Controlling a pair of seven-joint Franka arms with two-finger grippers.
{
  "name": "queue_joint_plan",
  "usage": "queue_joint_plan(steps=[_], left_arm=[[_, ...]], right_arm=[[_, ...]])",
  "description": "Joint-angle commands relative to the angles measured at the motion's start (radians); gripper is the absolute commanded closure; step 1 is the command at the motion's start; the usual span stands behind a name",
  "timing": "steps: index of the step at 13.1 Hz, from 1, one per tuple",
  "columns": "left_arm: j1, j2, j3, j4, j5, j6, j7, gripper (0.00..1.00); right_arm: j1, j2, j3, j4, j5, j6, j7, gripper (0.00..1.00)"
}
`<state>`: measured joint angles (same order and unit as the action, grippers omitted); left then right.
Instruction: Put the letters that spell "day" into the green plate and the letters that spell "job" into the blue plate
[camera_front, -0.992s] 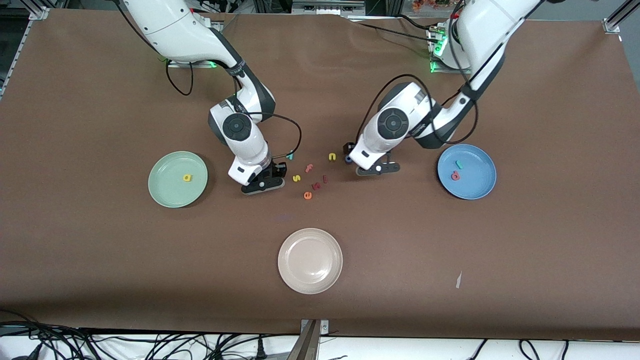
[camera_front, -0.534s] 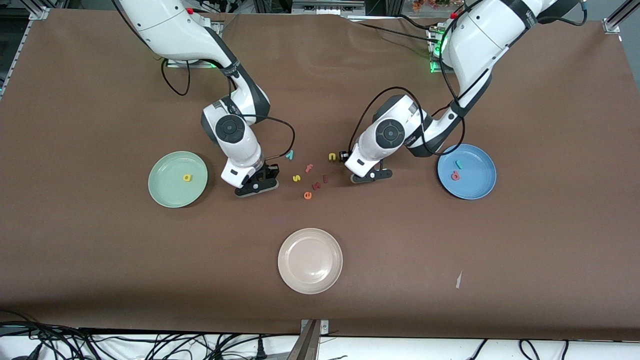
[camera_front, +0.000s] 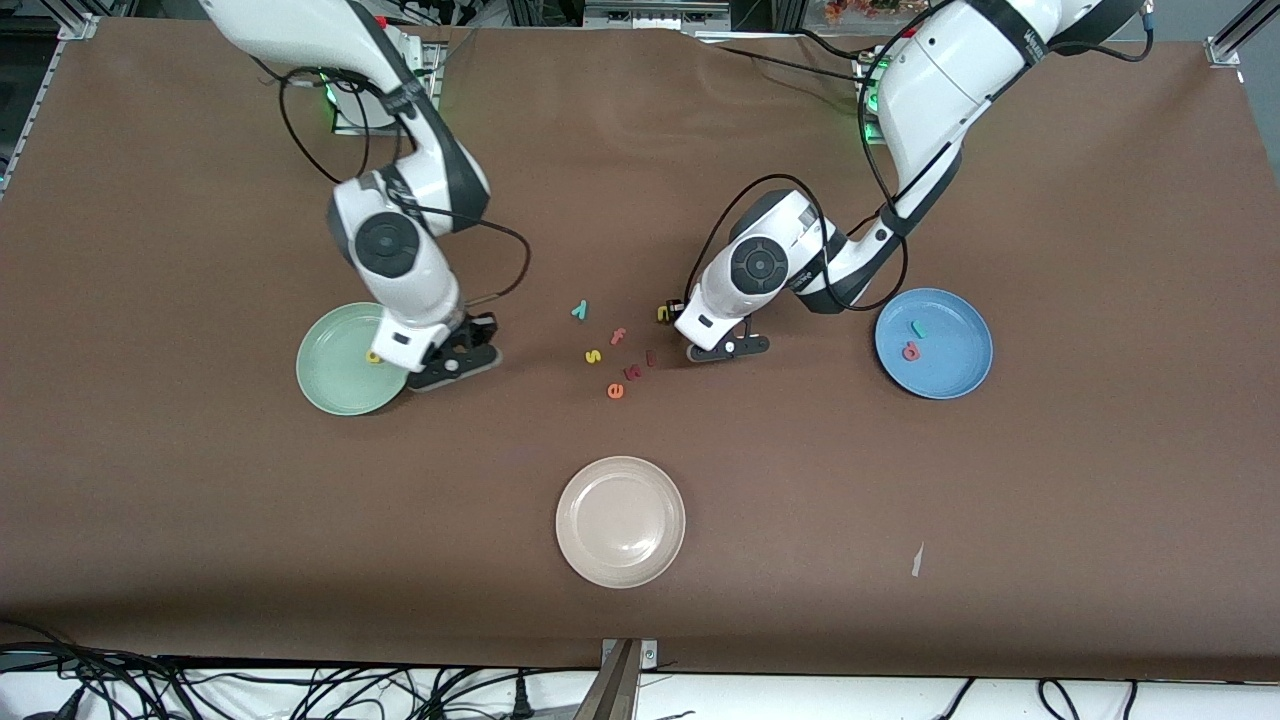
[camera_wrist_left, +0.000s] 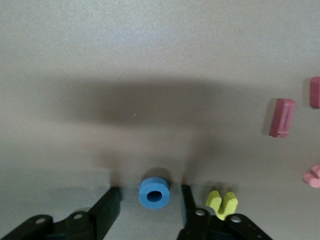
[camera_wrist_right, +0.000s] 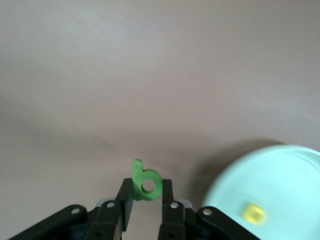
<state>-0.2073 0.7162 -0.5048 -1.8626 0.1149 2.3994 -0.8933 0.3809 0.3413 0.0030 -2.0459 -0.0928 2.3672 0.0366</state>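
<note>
Left gripper fingers part-open, straddling blue "o" on table, no contact visible. Right gripper pinches green "d" beside green plate. Foam: light, squashy; pinch outer rim gently.

Even overhead light, soft shadows under arms; green plate motion-blurred in right wrist view.

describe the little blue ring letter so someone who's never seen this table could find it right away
Start at the blue plate, then follow the left arm from there to its tool, low over the brown table. The blue "o" lies between that tool's two fingers, beside a yellow letter. It is a blue letter, a plain thick ring.
</note>
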Motion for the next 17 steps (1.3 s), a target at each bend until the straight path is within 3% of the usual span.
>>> queue_joint_plan(steps=[1, 3, 4, 5, 8, 11, 15, 17], left_arm=[[-0.043, 0.012, 0.029, 0.033, 0.012, 0.003, -0.016, 0.61], [-0.043, 0.012, 0.031, 0.033, 0.012, 0.003, -0.016, 0.81], [-0.041, 0.012, 0.031, 0.033, 0.012, 0.003, -0.016, 0.88], [-0.038, 0.012, 0.031, 0.033, 0.012, 0.001, -0.015, 0.92], [-0.023, -0.026, 0.032, 0.034, 0.014, -0.057, -0.009, 0.94], [0.006, -0.104, 0.046, 0.072, 0.040, -0.274, 0.014, 0.94], [0.167, -0.179, 0.042, 0.086, 0.181, -0.471, 0.266, 0.92], [0.279, -0.211, 0.042, 0.086, 0.181, -0.494, 0.486, 0.91]], right_arm=[[-0.106, -0.152, 0.011, -0.192, -0.005, 0.006, -0.136, 0.74], [-0.161, -0.211, 0.008, -0.230, -0.007, -0.057, -0.222, 0.72], [-0.168, -0.228, -0.014, -0.235, -0.007, -0.075, -0.234, 0.56], [-0.168, -0.231, -0.018, -0.235, -0.005, -0.077, -0.234, 0.16], [-0.168, -0.232, -0.018, -0.232, -0.004, -0.075, -0.225, 0.13], [-0.163, -0.197, 0.001, -0.218, 0.022, -0.031, -0.157, 0.13], [-0.154, -0.087, 0.161, -0.177, 0.030, 0.081, 0.193, 0.13], [-0.111, -0.047, 0.187, -0.165, 0.028, 0.135, 0.363, 0.14]])
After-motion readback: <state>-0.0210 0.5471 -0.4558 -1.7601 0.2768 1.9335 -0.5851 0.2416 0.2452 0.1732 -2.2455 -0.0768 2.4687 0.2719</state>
